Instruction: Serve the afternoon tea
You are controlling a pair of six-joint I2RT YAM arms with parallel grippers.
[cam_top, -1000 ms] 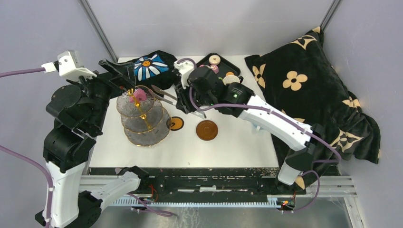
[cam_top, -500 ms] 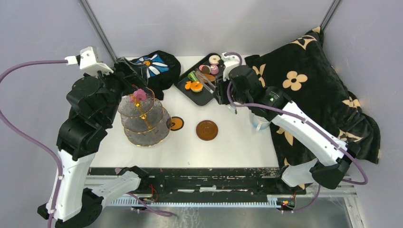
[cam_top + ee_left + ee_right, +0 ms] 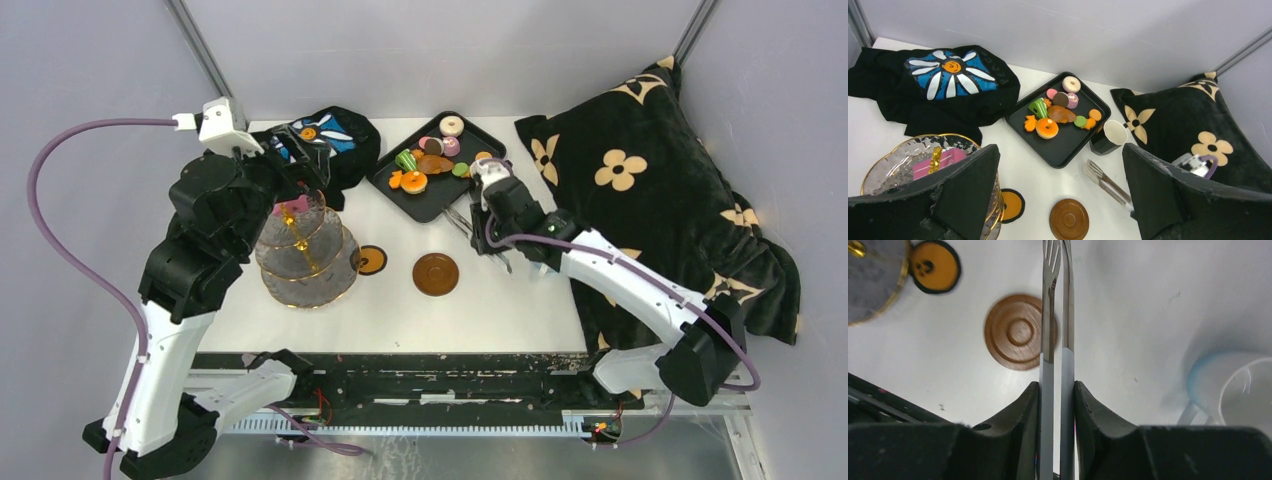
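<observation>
The clear gold-trimmed three-tier stand (image 3: pixel 300 255) stands at the left with a pink pastry (image 3: pixel 293 208) on its top tier. My left gripper (image 3: pixel 305 165) hovers open and empty above it, and the stand (image 3: pixel 903 155) and pastry (image 3: pixel 935 162) show by its left finger. Several colourful pastries (image 3: pixel 420 165) lie on a black tray (image 3: pixel 430 200). My right gripper (image 3: pixel 492 240) is shut on metal tongs (image 3: pixel 462 222), low over the table right of the brown saucer (image 3: pixel 436 273). In the right wrist view the tongs (image 3: pixel 1057 315) are empty, with the white mug (image 3: pixel 1233 395) to their right. The dark cup (image 3: pixel 1108 137) stands by the tray.
A small orange saucer with a black rim (image 3: pixel 370 259) lies beside the stand. The black cloth with a blue-white flower (image 3: pixel 320 140) lies at the back left. The black blanket with tan flowers (image 3: pixel 650 190) fills the right side.
My right arm has swung the tongs from the stand to the tray, then down beside the brown saucer. My left arm has shifted to the right over the stand.
</observation>
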